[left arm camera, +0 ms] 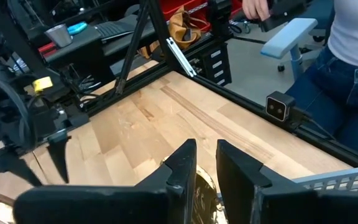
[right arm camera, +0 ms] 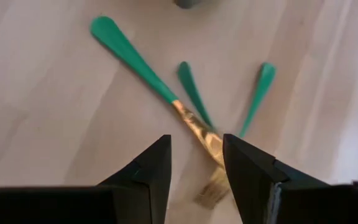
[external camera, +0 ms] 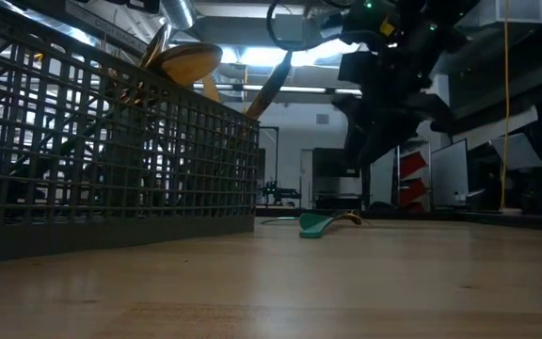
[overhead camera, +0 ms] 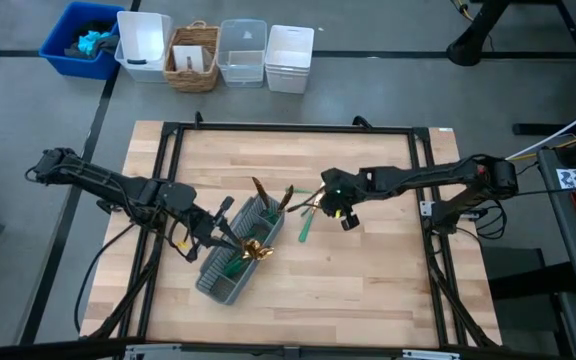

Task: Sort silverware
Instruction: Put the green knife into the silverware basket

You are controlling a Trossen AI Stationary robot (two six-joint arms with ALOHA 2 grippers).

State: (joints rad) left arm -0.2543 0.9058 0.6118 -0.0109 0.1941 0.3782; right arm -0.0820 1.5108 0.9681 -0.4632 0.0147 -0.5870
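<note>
1. Silverware, sorted part: gold heads and green handles stand upright in the grey mesh caddy (overhead camera: 236, 255), which lies at an angle on the left half of the wooden table (overhead camera: 368, 270). A cluster of gold heads (overhead camera: 255, 250) shows near the caddy's middle; two more gold heads (overhead camera: 270, 195) lean out over its far end.
2. My left gripper (overhead camera: 218, 234) is at the caddy's left wall, over the compartments. In the left wrist view my two dark fingers (left arm camera: 182, 167) stand close together with a narrow gap, and something gold glints just below them. I cannot tell whether I am gripping it or merely near it.
3. Low view: the caddy wall fills the left of the picture, with a gold spoon bowl (external camera: 188, 62) and a handle rising above its rim.
4. Silverware, unsorted part: loose pieces lie on the bare wood just right of the caddy's far end. One green handle (overhead camera: 305, 228) lies alone, pointing toward the table's front.
5. My right gripper (overhead camera: 330, 205) hangs over these loose pieces, jaws spread and holding nothing. In the right wrist view three green handles (right arm camera: 191, 93) fan out on the wood; the longest piece (right arm camera: 138, 62) runs into a gold neck that passes between my fingertips (right arm camera: 157, 165).
6. Beyond the table's far edge, a row of bins (overhead camera: 218, 52).
</note>
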